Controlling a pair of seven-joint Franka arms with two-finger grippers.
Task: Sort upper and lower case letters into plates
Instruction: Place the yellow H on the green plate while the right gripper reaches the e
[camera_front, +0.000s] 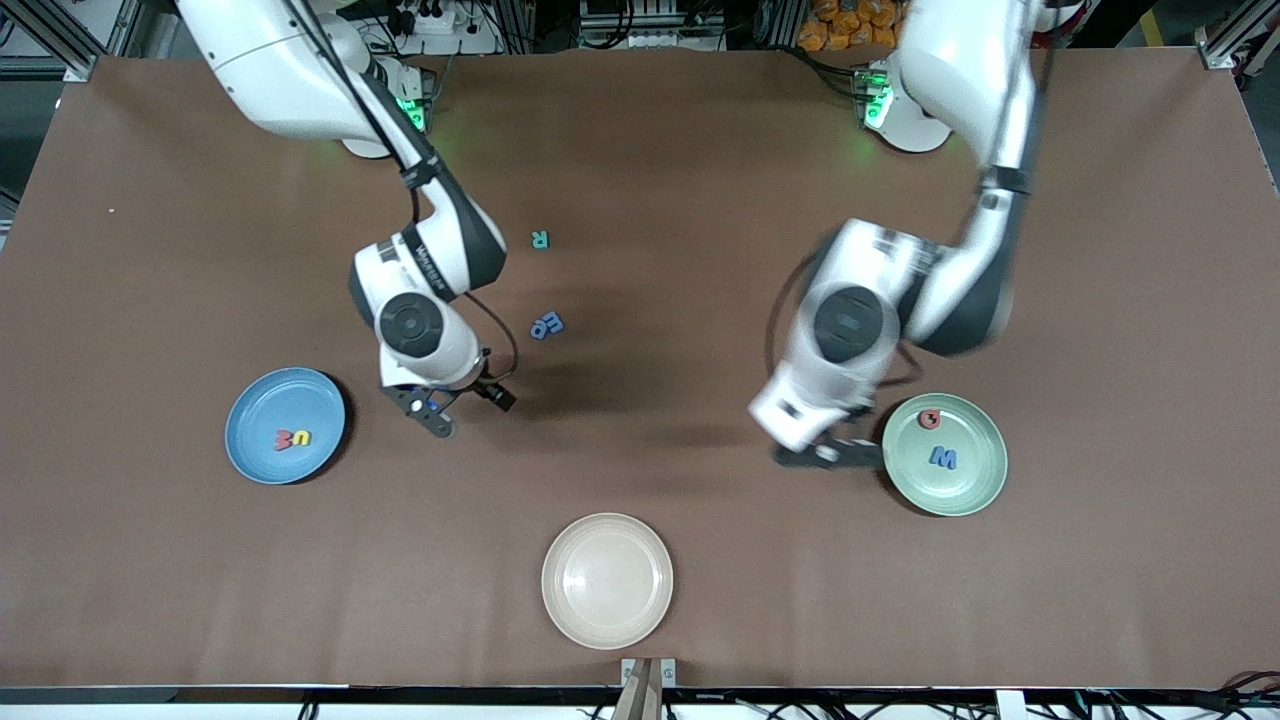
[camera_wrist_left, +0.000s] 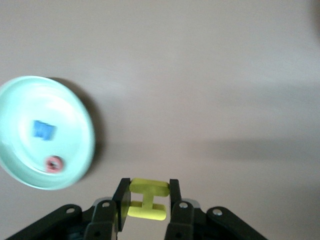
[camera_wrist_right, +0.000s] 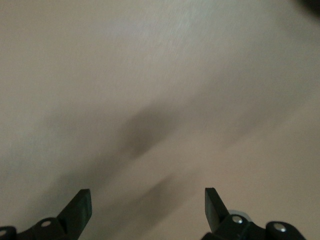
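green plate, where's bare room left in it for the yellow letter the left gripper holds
The green plate is bare on its half nearer the front camera. Its farther part is crowded: red letter, blue M near the plate's middle. The left gripper is shut on the yellow letter, over table beside the plate.

A cream-beige plate (camera_front: 607, 580) sits flat on the brown counter (camera_front: 700, 180), near the edge closest to the front camera and about midway along it. It lies between the two hands and nearer to the camera than either, well apart from both, with nothing on it.
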